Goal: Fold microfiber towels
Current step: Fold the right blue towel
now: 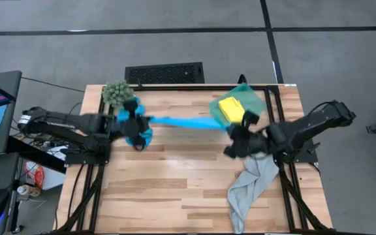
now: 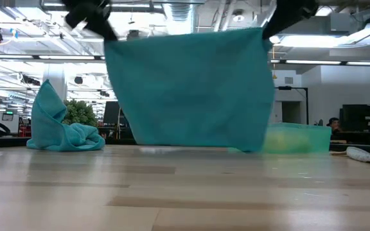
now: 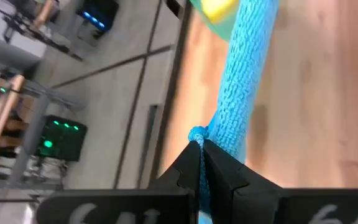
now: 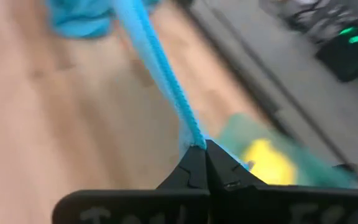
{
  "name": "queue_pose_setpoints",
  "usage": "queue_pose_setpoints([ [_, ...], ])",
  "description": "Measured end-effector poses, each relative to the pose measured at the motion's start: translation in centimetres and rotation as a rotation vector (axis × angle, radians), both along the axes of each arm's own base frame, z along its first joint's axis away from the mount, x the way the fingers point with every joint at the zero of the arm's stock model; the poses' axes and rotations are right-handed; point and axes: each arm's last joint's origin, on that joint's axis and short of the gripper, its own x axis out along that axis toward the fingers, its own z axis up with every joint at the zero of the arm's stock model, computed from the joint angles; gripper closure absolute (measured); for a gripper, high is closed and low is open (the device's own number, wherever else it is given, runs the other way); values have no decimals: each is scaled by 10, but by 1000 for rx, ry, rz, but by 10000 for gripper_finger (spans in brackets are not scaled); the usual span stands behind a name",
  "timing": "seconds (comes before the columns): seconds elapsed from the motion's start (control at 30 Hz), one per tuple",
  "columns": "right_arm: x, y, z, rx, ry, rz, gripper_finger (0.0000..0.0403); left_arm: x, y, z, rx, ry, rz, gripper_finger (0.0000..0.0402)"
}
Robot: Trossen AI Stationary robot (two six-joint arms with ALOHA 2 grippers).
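Towel (image 2: 188, 90) hangs taut above the counter (image 1: 175, 176), left pincer (image 3: 201, 149) and right pincer (image 4: 205, 149) each clamped on a top corner. We should keep corners level and lower evenly so it lands flat.

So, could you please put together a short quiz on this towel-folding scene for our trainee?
1. True or false: the stretched blue towel lies flat on the table.
2. Which item sits in the green bin? A) yellow towel B) grey towel C) plant
3. Fill in: the left tool and right tool are both ____ on the stretched blue towel.

Key:
1. False; it hangs between the tools.
2. A, the yellow towel.
3. Shut.
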Motion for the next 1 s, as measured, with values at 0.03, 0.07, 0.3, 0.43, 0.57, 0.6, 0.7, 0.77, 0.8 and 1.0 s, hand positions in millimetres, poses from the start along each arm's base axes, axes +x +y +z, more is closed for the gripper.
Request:
queue_pose_setpoints([
  [0.03,1,11,-5,23,5,17,403,-1,-6,-11,-16,-15,6,401],
  [0.07,2,22,-10,45,2,35,403,-1,-12,-22,-46,-42,11,401],
  [0.3,8,105,-61,201,14,122,403,-11,-64,-89,-305,-117,-51,401],
  [0.43,7,140,-90,297,46,145,402,-14,-96,-115,-444,-162,-125,401],
  [0.57,9,151,-108,321,72,129,402,-12,-114,-134,-448,-146,-166,401],
  [0.6,9,151,-111,315,85,123,402,-10,-116,-138,-433,-130,-170,401],
  [0.7,14,144,-113,309,106,91,402,-4,-117,-150,-372,-91,-178,401],
  [0.77,13,136,-114,291,155,62,402,1,-113,-155,-315,-74,-165,401],
  [0.8,13,132,-112,290,166,49,402,5,-112,-155,-294,-66,-162,401],
  [1.0,9,107,-98,251,219,-33,402,22,-98,-140,-197,-85,-139,401],
])
